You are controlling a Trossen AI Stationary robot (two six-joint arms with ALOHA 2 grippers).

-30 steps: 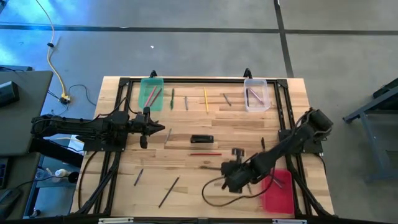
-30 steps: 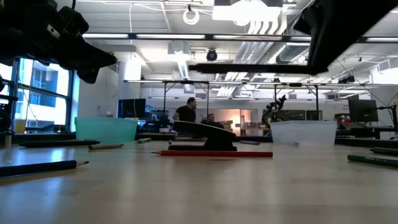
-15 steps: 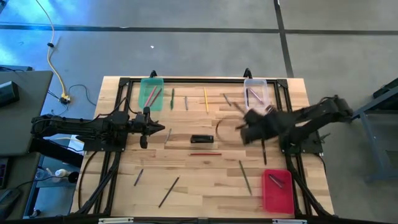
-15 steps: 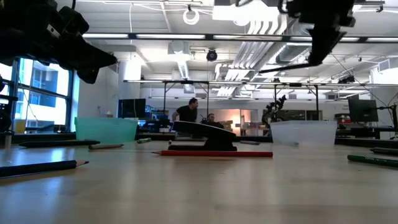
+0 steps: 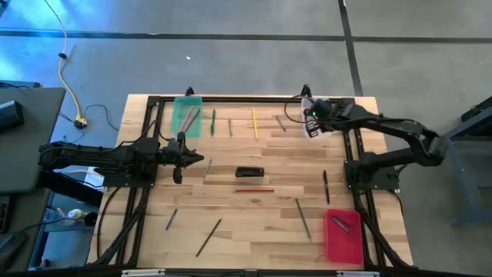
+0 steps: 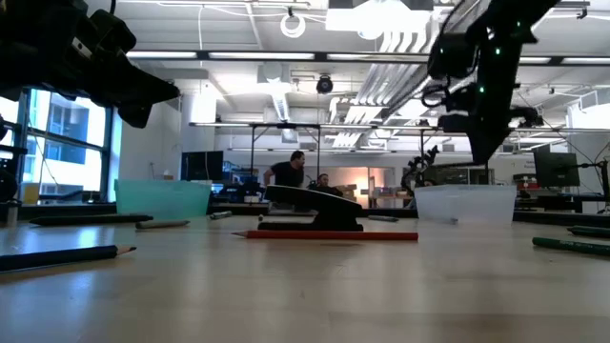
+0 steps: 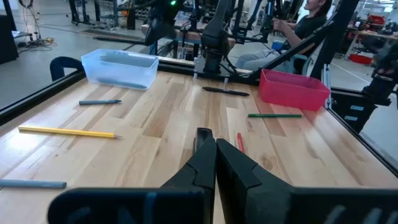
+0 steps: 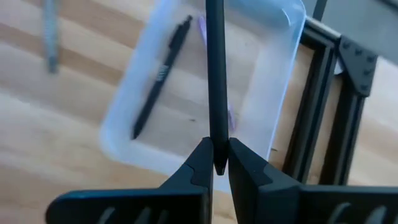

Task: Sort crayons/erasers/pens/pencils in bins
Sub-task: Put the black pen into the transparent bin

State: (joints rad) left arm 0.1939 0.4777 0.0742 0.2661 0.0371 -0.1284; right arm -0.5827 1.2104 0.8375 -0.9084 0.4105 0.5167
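Above the clear bin, the right gripper has its jaws clenched on a dark pen; well away, the left gripper hangs with jaws pressed together.

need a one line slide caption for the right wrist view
Right gripper shut on a dark pen, holding it over the clear bin, where another pen already lies.

A grey concrete floor surrounds the light wooden table, a yellow cable trailing at ten o'clock. White ceiling ducts and bright strip lights run overhead; tall windows stand at nine o'clock.
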